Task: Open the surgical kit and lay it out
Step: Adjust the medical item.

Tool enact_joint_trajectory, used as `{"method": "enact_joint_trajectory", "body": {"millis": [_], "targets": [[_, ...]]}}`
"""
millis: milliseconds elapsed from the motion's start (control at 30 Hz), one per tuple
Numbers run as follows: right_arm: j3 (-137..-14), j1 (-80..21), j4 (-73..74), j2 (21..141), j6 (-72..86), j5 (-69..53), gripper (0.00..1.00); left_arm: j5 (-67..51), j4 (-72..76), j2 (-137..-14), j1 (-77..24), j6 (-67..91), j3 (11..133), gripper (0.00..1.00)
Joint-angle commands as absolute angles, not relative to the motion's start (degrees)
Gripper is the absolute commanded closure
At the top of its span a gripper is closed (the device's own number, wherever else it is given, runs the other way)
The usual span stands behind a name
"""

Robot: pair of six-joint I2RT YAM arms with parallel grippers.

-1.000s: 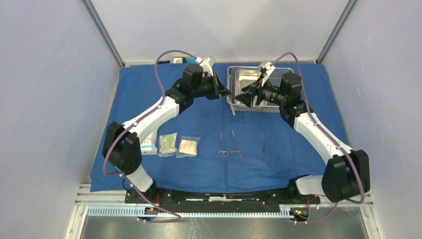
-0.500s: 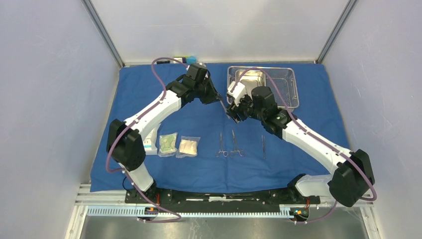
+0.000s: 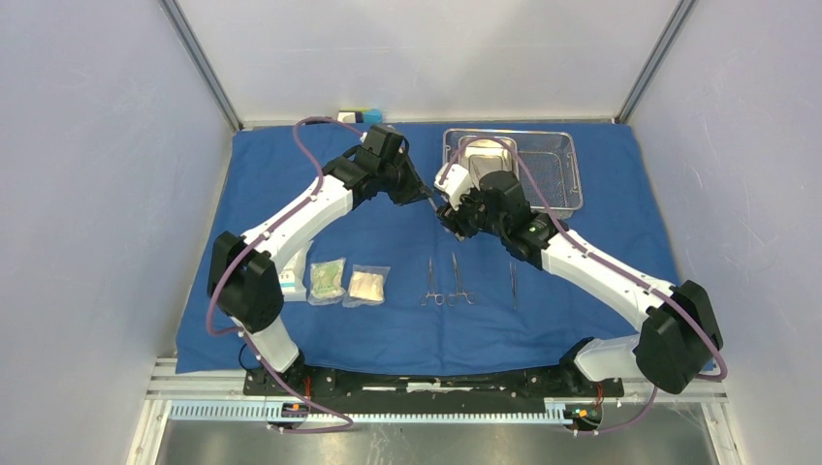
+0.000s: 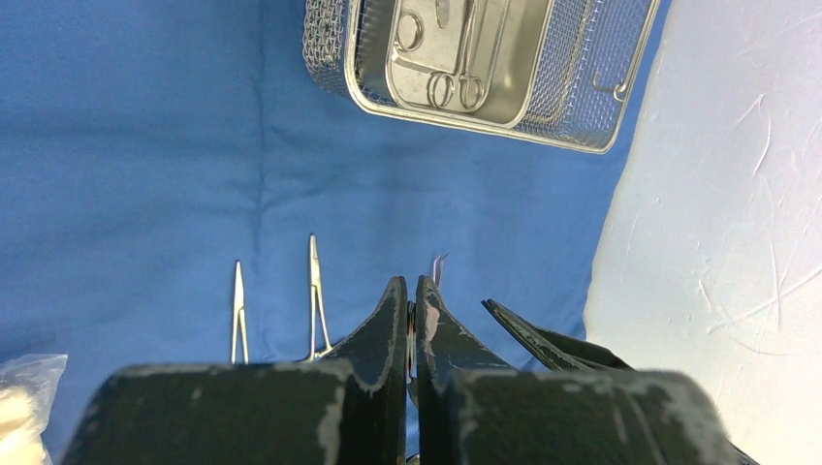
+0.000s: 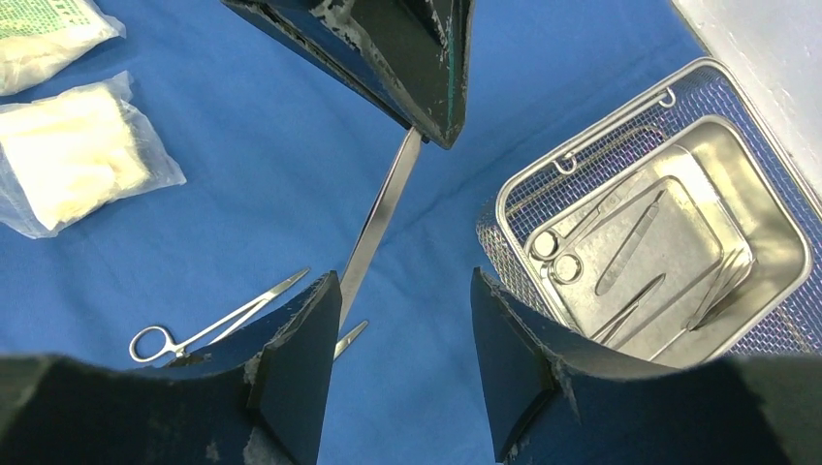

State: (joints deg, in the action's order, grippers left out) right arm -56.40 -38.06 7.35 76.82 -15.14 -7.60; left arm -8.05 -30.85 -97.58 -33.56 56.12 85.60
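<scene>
Top external shows the large blue cloth wrap (image 3: 388, 329) spread flat over the worktop. Nearest me lie small clear packets (image 3: 328, 281) and two slim steel scissor-like instruments (image 3: 459, 281) and a pair of tweezers in a row. Mid-cloth, the left gripper (image 4: 409, 291) has its jaws clamped on a long flat steel instrument (image 5: 383, 208). The right gripper (image 5: 405, 281) waits with jaws partly open, empty, close beside that instrument. Farthest sits the rectangular steel mesh tray (image 3: 572, 170). Only the wrist views reveal more instruments (image 5: 630, 242) in its inner pan (image 5: 775, 242), so I judge the unloading partway done.
</scene>
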Motion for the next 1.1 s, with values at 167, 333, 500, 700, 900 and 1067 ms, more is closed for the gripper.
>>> {"method": "enact_joint_trajectory", "body": {"millis": [167, 333, 500, 700, 900, 1067], "targets": [[-57.92, -38.67, 5.31, 75.64, -14.18, -7.18, 0.46, -8.73, -28.66, -97.54, -33.75, 58.23, 85.25, 0.98], [-59.03, -38.67, 6.15, 75.24, -13.32, -7.90, 0.48, -8.45, -28.22, -97.59, -33.84, 57.62, 85.04, 0.98], [-59.97, -38.67, 6.42, 75.48, -12.49, -9.15, 0.48, -8.44, -28.13, -97.89, -33.84, 57.74, 84.92, 0.98], [-59.72, -38.81, 5.97, 76.75, -12.39, -8.90, 0.48, -9.52, -28.15, -97.96, -33.94, 58.55, 85.16, 0.98], [-59.31, -39.06, 5.29, 78.88, -11.92, -7.12, 0.48, -12.56, -26.07, -97.95, -34.02, 60.08, 84.62, 0.98], [-59.79, -39.64, 5.31, 79.95, -12.03, -4.42, 0.49, -12.66, -25.60, -97.49, -34.20, 60.20, 83.94, 0.98]]}}
